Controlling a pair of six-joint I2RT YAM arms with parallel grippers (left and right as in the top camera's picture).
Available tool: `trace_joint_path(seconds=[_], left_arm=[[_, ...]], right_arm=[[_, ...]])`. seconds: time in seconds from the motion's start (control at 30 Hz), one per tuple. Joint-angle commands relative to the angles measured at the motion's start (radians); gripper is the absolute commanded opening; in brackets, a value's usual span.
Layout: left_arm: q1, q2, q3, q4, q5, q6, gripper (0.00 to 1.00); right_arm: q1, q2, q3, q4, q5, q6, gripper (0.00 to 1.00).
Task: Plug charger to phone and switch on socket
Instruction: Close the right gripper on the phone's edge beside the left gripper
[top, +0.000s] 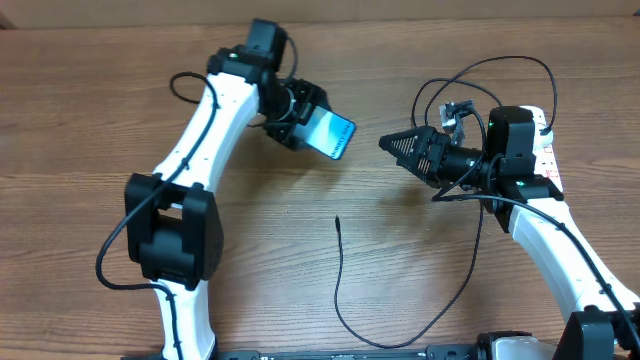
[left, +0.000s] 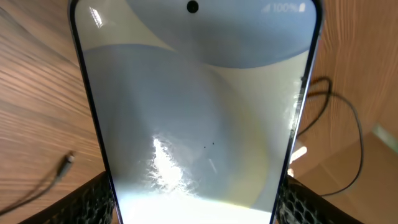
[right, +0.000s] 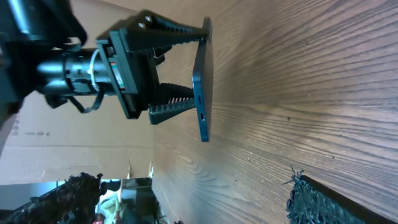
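Phone presentation is the step in hand; handover to the right gripper comes next, by my reading.

Overhead view: the left gripper (top: 308, 122) clamps the phone (top: 331, 134) across its width and holds it clear of the table (top: 80, 150), lit screen tilted upward. The right gripper (top: 390, 144) hovers just beside the phone, jaws spread and empty. The charger (top: 345, 310) lies on the wood, its connector tip (top: 337, 218) loose below the phone and well apart from both grippers. The socket (top: 546, 150) is mostly hidden behind the right arm, and its switch cannot be read.

Left wrist view: the phone (left: 199, 118) fills the frame, pale blue-grey, with glare low on the glass. Mesh fingers (left: 93, 200) press both long edges. The connector tip (left: 65, 160) rests on the table at left.

Right wrist view: the phone (right: 203, 87) appears edge-on, with a port slot (right: 202, 116) on its exposed short edge. Both fingers (right: 317, 202) of the right gripper show, holding nothing.

Next move: the right gripper must close on the phone and take it from the left gripper. The thin cable will likely flex, so a short grip is advisable. Plugging and switching are not yet done.
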Motion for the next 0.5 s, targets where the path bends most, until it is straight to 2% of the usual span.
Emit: trace_joint_path(seconds=[0.0, 0.33, 0.47], left_arm=[[-0.045, -0.05, 0.047, 0.001, -0.024, -0.069, 0.04], [-0.121, -0.05, 0.047, -0.001, -0.054, -0.164, 0.04], [-0.133, -0.05, 0.047, -0.008, -0.037, -0.186, 0.04]], right_arm=[[0.005, 0.001, 0.032, -0.003, -0.026, 0.01, 1.0], [0.06, 0.001, 0.032, -0.08, 0.152, 0.002, 1.0], [0.1, 0.001, 0.032, -0.092, 0.29, 0.001, 1.0]])
